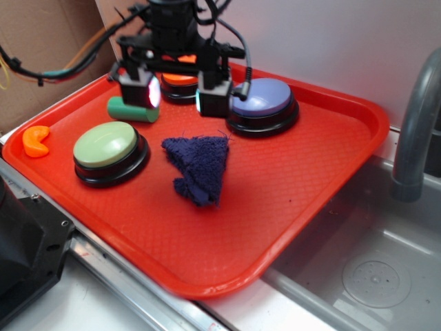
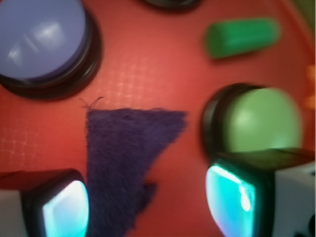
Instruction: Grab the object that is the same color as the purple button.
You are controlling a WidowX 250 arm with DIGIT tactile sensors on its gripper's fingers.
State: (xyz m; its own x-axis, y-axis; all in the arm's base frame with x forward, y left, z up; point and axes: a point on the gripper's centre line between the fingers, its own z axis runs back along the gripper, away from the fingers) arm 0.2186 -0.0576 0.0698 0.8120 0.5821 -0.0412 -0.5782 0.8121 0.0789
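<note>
Glowing fingertip pads of the gripper stand wide apart, holding nothing, above the red tray. Below them lies the dark purple cloth, apart from both pads, between the purple button and the light-green button, with a green cylinder beyond.

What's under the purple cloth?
Only the red tray shows around the purple cloth, which lies flat on it. The patch it covers can't be seen. The open tool hovers above.
</note>
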